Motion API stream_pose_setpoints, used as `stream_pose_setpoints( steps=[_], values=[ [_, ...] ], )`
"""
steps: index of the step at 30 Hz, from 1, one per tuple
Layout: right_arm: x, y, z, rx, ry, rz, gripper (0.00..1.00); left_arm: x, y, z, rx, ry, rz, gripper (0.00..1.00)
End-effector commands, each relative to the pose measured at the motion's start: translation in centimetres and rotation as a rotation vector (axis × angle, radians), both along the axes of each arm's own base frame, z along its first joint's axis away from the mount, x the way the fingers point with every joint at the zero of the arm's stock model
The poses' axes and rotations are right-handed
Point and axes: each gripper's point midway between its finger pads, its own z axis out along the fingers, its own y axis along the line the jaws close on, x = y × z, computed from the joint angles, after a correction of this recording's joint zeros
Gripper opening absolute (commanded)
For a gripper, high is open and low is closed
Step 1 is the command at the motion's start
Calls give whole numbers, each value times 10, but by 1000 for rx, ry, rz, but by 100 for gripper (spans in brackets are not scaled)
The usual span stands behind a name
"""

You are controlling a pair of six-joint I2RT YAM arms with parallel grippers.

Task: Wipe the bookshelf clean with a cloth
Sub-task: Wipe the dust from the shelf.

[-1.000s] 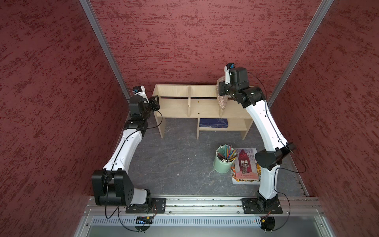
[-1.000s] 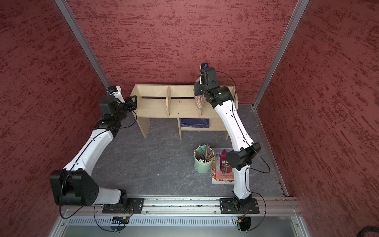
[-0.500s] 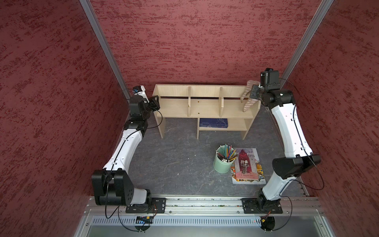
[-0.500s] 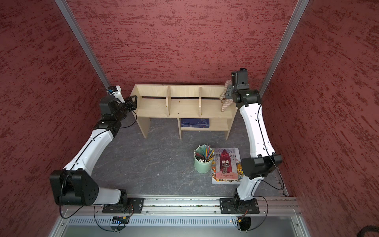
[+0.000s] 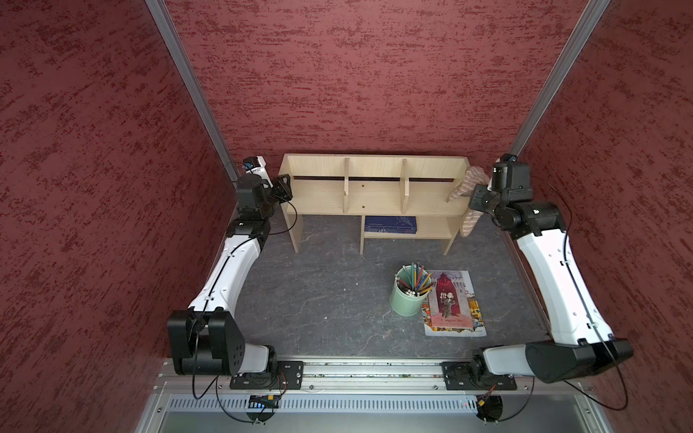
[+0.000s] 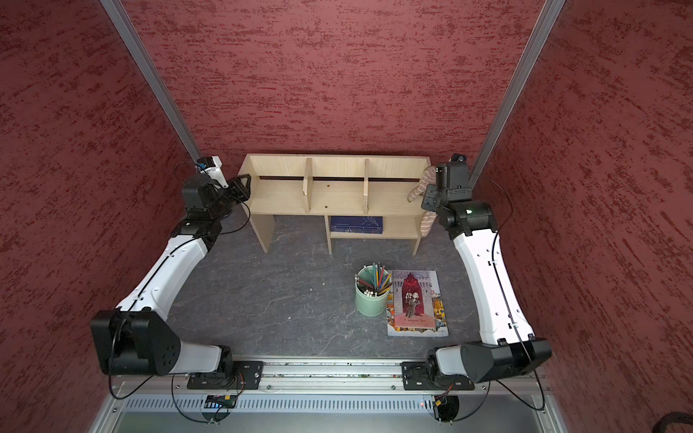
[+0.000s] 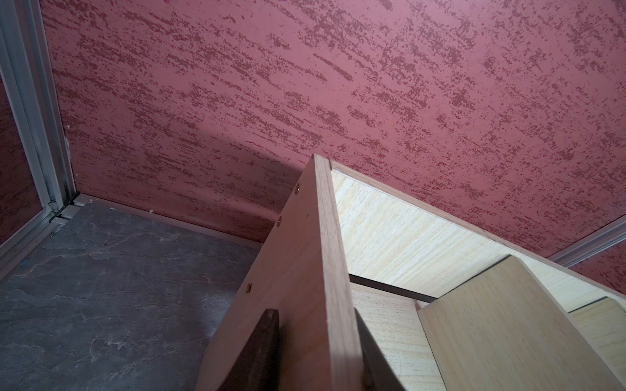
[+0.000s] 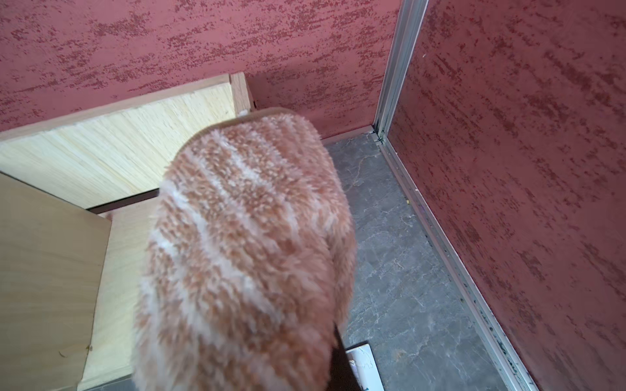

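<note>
The light wood bookshelf stands against the back wall. My left gripper is shut on its left side panel, one dark finger on the outer face and the other on the inner face. My right gripper is at the shelf's right end, shut on the tan striped cloth. The cloth hangs over the right side panel and hides most of the right fingers.
A blue book lies on the small lower shelf. A green cup of pencils and a colourful magazine sit on the grey floor in front right. Red walls stand close behind and beside both arms.
The right arm has carried the cloth rightward along the top shelf, from the right divider to the shelf's right end. The left arm has stayed put.
</note>
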Motion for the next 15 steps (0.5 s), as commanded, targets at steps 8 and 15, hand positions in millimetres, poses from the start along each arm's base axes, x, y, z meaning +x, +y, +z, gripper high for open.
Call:
stream_pose_setpoints(
  steps=[8, 15],
  values=[
    [78, 21, 42, 73, -99, 60, 0, -7, -36, -20, -85, 80, -128, 0],
    [115, 60, 46, 228, -129, 205, 0, -7, -38, -20, -82, 78, -133, 0]
  ],
)
